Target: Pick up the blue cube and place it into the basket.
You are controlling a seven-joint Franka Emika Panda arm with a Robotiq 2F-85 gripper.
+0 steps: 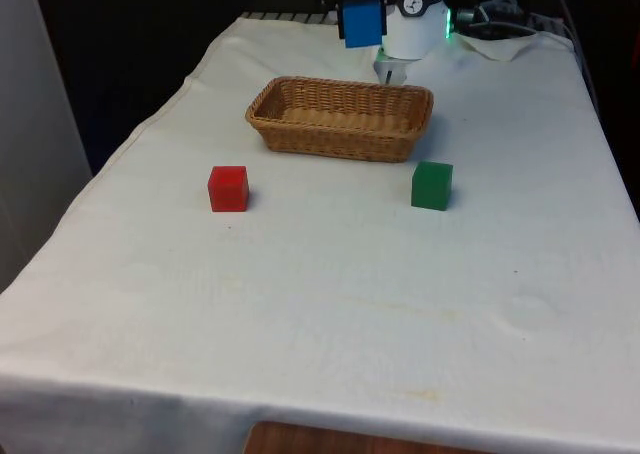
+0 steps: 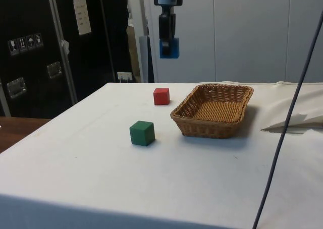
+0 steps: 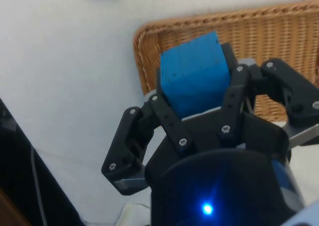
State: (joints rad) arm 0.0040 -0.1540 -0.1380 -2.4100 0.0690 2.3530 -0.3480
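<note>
Main risk: release off-target. Blue cube [image 1: 362, 22] hangs high above the surface [image 1: 330, 294], and in the side view it sits toward the near-rim side of the basket [image 2: 214, 108] rather than over its middle. Wrist view puts it over the basket's corner rim. Dropping from here, it could clip the wicker edge and bounce out onto the cloth, or tip the light basket. A drop from this height also invites a bounce even if it lands inside. My read: needs lateral travel toward the basket centre, then descent, before letting go.

Secondary: red cube [image 1: 228, 188] and green cube [image 1: 431, 185] sit well apart from the basket on the near side, not in the path.

End effector [image 3: 197, 94]: fingers pinched on the blue cube's opposite faces, cube held square, touching nothing else, fully airborne.
</note>
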